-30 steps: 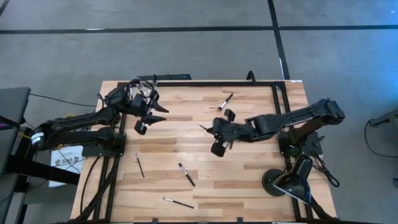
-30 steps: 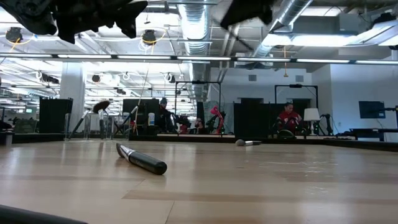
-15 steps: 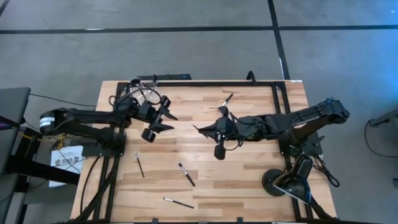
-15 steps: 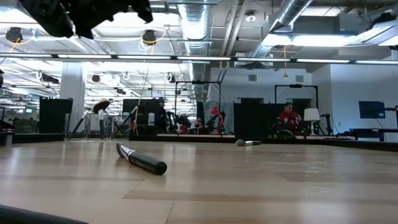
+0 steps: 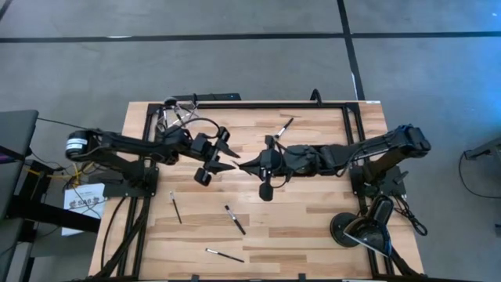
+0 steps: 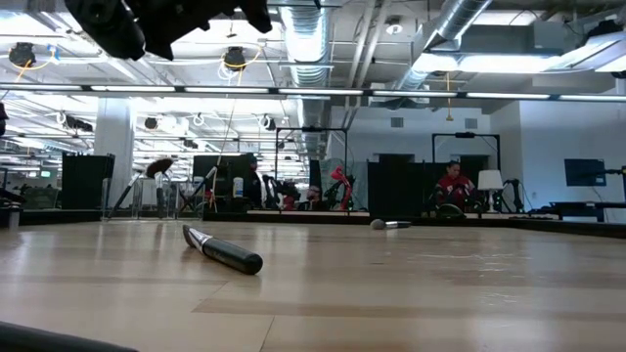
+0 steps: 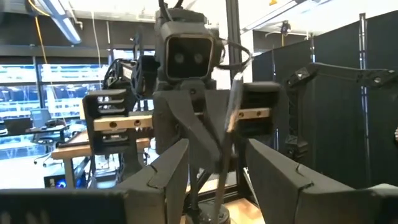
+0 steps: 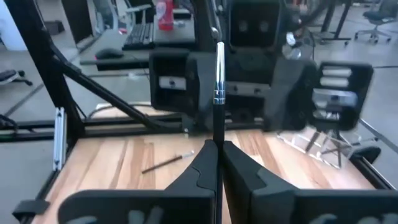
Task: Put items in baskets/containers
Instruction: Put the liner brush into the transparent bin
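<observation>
Above the middle of the wooden table [image 5: 313, 219], the two grippers are brought tip to tip. The right gripper [image 5: 244, 165] is clamped shut on a slim makeup brush [image 8: 219, 93], which is held upright between its closed fingers [image 8: 202, 163], the silvery ferrule seen partway up the dark handle. Facing it, the left gripper [image 5: 232, 159] is held with its fingers [image 7: 166, 171] spread apart and nothing between them; the held brush is seen just ahead of that gap. The clear cup [image 5: 174, 110] appears to stand at the table's far left corner, though its walls are hard to make out among cables. Four more brushes are left lying on the wood: one [image 5: 283, 126] near the far edge, and three [image 5: 176, 207] [image 5: 235, 220] [image 5: 225, 255] toward the near side. A black lamp base [image 5: 346, 231] is seen at the near right corner.
</observation>
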Motion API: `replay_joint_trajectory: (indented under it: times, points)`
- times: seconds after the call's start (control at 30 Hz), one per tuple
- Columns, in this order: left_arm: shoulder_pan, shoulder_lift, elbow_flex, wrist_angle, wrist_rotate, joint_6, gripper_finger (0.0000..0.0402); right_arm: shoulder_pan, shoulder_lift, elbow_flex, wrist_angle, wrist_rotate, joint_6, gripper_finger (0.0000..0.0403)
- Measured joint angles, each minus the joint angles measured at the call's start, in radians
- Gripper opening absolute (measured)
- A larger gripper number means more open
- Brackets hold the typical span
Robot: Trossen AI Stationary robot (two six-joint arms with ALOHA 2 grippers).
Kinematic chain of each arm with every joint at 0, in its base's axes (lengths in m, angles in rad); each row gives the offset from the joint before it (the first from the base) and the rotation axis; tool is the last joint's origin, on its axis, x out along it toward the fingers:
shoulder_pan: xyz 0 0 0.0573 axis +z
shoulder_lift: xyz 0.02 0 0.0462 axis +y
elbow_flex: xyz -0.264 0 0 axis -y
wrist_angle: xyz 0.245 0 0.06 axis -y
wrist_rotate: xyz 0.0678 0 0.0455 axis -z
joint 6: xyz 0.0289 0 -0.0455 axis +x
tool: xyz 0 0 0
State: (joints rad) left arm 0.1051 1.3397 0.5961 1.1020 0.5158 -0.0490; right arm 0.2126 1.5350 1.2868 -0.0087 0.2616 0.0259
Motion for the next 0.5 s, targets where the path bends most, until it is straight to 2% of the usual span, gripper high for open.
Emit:
replay_joint_trajectory:
  times: [0.5]
  points:
    - [-0.009,0.012,0.001,0.032,-0.018,-0.012,0.0156,-0.019,0.025,0.000,-0.002,-0.002,0.000,0.0002]
